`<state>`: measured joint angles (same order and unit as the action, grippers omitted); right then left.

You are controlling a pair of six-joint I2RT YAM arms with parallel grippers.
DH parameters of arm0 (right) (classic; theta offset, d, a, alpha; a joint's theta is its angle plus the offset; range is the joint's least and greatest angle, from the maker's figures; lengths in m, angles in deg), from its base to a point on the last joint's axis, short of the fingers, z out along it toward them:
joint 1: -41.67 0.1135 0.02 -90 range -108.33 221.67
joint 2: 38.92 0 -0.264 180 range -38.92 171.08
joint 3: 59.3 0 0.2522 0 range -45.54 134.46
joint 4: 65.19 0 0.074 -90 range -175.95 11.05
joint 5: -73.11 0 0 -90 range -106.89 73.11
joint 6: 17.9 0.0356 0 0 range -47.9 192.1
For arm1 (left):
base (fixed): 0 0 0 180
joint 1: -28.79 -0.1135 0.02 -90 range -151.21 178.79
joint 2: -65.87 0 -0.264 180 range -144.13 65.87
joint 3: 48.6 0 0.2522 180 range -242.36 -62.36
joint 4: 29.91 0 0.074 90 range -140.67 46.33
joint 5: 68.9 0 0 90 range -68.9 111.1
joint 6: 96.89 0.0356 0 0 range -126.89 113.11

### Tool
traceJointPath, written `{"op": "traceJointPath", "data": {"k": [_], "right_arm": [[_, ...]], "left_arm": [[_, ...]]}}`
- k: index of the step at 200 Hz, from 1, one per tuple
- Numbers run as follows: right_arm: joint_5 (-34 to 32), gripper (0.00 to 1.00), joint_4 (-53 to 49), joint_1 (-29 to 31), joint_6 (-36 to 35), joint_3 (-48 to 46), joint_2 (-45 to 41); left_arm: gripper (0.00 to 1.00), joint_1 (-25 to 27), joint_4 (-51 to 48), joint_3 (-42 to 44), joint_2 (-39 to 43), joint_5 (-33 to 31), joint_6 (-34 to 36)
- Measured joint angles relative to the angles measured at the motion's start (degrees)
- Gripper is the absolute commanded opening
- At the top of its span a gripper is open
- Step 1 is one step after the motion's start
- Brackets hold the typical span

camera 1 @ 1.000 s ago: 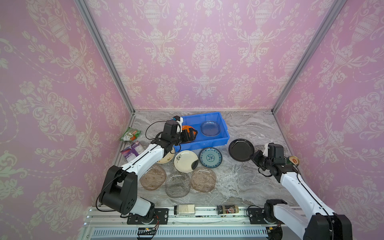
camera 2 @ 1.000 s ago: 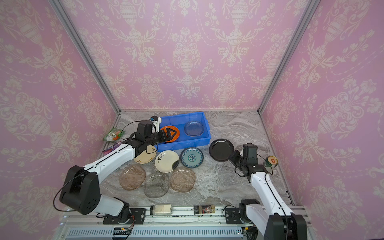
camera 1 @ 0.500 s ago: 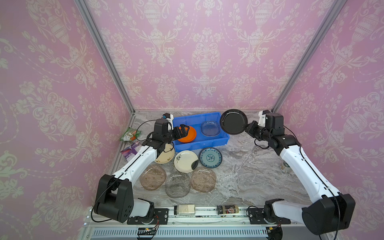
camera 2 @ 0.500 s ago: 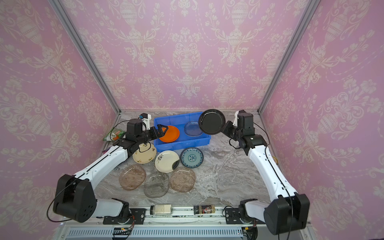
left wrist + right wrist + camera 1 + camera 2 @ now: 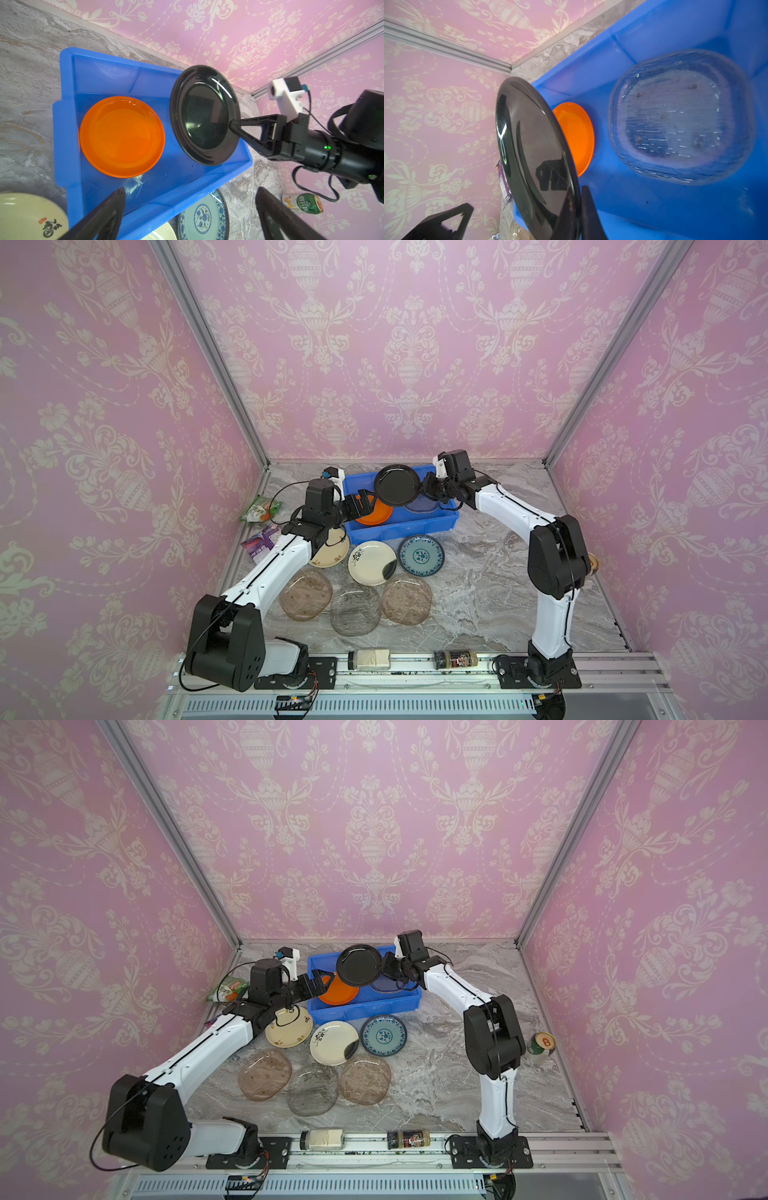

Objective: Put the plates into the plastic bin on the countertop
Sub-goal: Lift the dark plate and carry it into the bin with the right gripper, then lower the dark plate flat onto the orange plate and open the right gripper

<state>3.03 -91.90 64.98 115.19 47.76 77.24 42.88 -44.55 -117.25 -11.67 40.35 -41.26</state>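
Between pink patterned walls [image 5: 415, 344], grey marble countertop [image 5: 490, 580]; blue bin [image 5: 415, 527]

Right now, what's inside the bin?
An orange plate and a glass plate lie in the bin. The black plate, tilted in the right gripper above, hides part of each in both top views.

Black plate [image 5: 397, 485] hanging tilted above bin [image 5: 415, 527]; orange plate [image 5: 376, 516], glass plate [image 5: 681, 116] lying inside; six plates [image 5: 371, 563] lying before bin.

Marble countertop [image 5: 498, 580], blue plastic bin [image 5: 403, 529], six plates [image 5: 420, 554], green can [image 5: 542, 1048]
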Motion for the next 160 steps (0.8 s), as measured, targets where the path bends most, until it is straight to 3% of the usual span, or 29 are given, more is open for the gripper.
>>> {"op": "traceJointPath", "data": {"k": [71,160], "right_arm": [[0.5,0.00,1.2,3.5,3.1,9.1,13.2],[0.3,0.00,-2.1,6.4,3.7,17.7,20.1]], "left_arm": [[0.99,-0.3,0.0,0.0,0.0,0.2,0.0],[0.99,-0.5,0.0,0.5,-0.2,0.2,0.7]]}}
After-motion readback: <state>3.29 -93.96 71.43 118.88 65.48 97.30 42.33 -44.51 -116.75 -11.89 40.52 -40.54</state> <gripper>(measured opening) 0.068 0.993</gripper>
